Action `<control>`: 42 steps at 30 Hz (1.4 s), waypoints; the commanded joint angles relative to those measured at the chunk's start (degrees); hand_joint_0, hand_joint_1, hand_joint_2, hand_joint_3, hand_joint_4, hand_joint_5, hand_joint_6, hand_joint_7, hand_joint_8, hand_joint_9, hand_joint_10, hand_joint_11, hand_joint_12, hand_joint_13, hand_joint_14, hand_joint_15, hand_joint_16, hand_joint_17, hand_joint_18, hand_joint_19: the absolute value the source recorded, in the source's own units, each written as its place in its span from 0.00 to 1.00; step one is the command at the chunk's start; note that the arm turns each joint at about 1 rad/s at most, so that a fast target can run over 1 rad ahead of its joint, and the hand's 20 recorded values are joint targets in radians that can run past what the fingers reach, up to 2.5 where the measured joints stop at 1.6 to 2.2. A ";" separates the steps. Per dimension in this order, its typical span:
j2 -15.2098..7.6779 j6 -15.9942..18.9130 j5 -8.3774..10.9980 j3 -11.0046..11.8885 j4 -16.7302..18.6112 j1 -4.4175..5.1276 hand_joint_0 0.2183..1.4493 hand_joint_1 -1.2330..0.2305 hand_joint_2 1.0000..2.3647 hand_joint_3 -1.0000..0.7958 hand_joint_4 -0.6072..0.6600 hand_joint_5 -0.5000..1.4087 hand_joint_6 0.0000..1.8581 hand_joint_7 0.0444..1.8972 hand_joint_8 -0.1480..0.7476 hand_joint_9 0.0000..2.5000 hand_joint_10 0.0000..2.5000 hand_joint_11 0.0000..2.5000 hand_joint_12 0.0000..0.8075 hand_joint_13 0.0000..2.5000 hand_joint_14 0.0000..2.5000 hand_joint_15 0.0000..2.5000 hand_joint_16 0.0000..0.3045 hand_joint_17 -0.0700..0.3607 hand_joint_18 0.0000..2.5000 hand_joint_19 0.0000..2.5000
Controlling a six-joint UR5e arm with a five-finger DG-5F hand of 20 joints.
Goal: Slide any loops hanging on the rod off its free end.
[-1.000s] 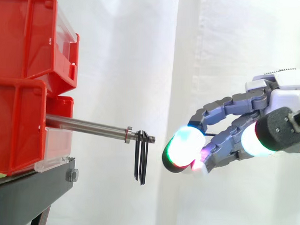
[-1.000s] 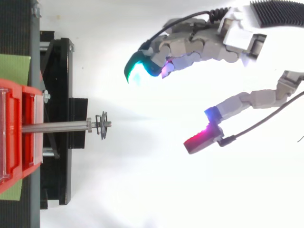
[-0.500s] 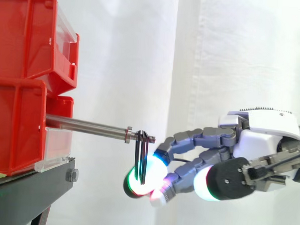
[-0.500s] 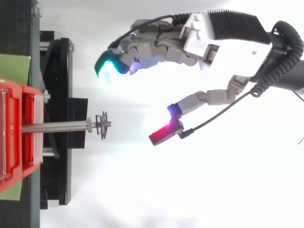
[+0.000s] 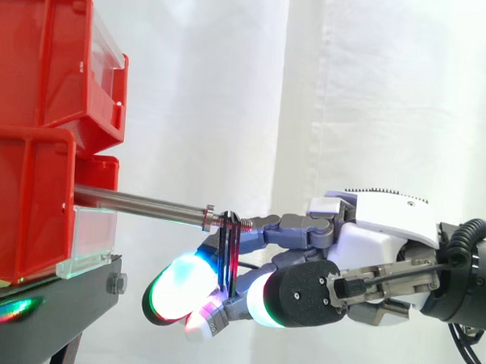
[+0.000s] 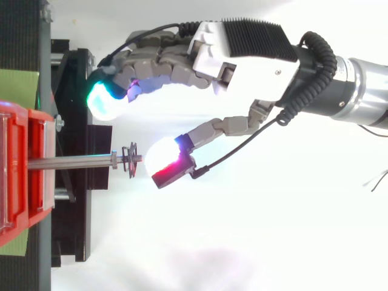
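The hand (image 6: 251,60), fingers (image 6: 104,100) open and empty, flanks the loops (image 6: 131,159) on the rod (image 5: 137,201) from above; side-on they overlap.

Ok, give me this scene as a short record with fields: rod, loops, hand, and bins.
rod: metal, sticking out from the red bins, free end toward the hand
loops: black, hanging near the free end, not yet off
hand: open, fingers beside the rod, thumb at its tip
contact with loops: cannot tell
bins: red, stacked on a black stand
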 commanded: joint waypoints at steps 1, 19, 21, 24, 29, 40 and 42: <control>-0.23 0.00 -0.16 0.82 0.15 0.12 0.24 0.35 0.00 0.28 0.71 0.19 0.27 0.46 0.45 0.28 0.00 0.11 0.40 0.18 0.00 0.07 0.13 0.37 0.11 0.07; -0.23 0.18 -1.39 0.91 -0.12 0.56 0.26 0.42 0.00 0.31 0.69 0.21 0.27 0.54 0.45 0.30 0.00 0.12 0.41 0.20 0.00 0.09 0.13 0.37 0.13 0.09; -0.23 0.18 -1.75 0.91 0.06 0.47 0.26 0.42 0.00 0.31 0.69 0.21 0.27 0.54 0.45 0.30 0.00 0.12 0.41 0.21 0.00 0.09 0.13 0.37 0.13 0.09; -0.23 0.18 -2.10 0.91 0.06 0.56 0.26 0.42 0.00 0.31 0.68 0.21 0.27 0.55 0.45 0.30 0.00 0.12 0.41 0.21 0.00 0.09 0.13 0.37 0.13 0.09; -0.14 0.53 -3.24 1.26 -0.29 0.56 0.27 0.41 0.00 0.32 0.67 0.21 0.27 0.57 0.45 0.30 0.00 0.12 0.41 0.21 0.00 0.09 0.13 0.37 0.13 0.09; -0.14 0.62 -4.91 1.70 -0.99 0.30 0.29 0.37 0.01 0.36 0.60 0.21 0.33 0.61 0.44 0.30 0.01 0.13 0.42 0.22 0.00 0.10 0.13 0.37 0.14 0.10; -0.14 0.62 -5.09 1.70 -1.26 0.21 0.30 0.37 0.01 0.37 0.60 0.19 0.39 0.52 0.45 0.30 0.01 0.14 0.42 0.22 0.00 0.10 0.13 0.37 0.15 0.10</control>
